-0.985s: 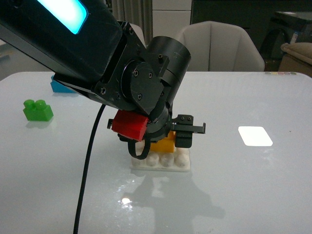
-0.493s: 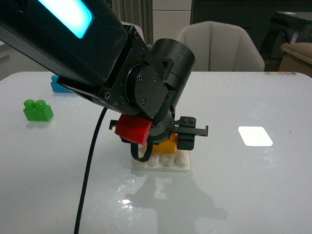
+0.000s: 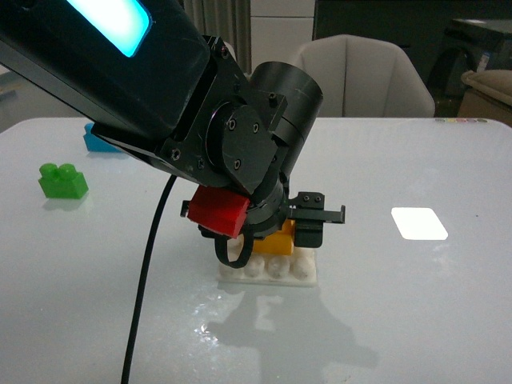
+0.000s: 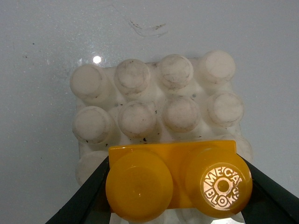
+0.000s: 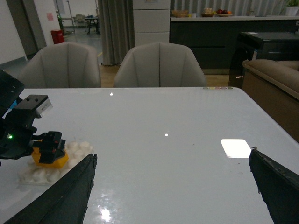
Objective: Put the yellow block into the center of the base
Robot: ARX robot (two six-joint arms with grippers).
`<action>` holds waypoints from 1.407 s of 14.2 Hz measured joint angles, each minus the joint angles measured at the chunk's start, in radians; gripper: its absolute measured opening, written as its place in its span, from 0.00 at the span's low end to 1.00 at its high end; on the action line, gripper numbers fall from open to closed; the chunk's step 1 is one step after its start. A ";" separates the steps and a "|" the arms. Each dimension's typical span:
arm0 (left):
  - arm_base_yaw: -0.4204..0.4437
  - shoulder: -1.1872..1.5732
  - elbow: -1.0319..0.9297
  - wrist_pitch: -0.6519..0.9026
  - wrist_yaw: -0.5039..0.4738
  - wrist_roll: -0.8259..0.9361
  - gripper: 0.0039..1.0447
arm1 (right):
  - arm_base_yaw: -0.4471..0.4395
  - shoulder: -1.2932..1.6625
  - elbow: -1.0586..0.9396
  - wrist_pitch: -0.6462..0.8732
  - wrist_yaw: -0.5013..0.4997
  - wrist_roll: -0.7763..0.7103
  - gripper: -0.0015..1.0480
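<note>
Yellow block notes, widest things first. White table (image 3: 416,320): glossy, likely slick. Left arm (image 3: 120,88) reaches down over the middle.

Base (image 3: 308,276): a light studded plate lying loose on the table, so it probably slides under any sideways push.

Yellow block (image 3: 276,238): hard, light plastic with smooth sides. It is best held across its short ends, as it is now, with the left gripper (image 4: 177,189) clamped on both ends. It sits over the base's inner studs, two rows bare beyond it. Cannot tell if it is seated.

Right gripper (image 5: 173,156): spread wide, holding nothing, well apart.

Against a second ago, wrist, block and base all sit slightly further right and nearer.
</note>
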 joint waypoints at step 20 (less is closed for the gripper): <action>-0.009 -0.240 -0.131 0.169 0.006 0.054 0.94 | 0.000 0.000 0.000 0.000 0.000 0.000 0.94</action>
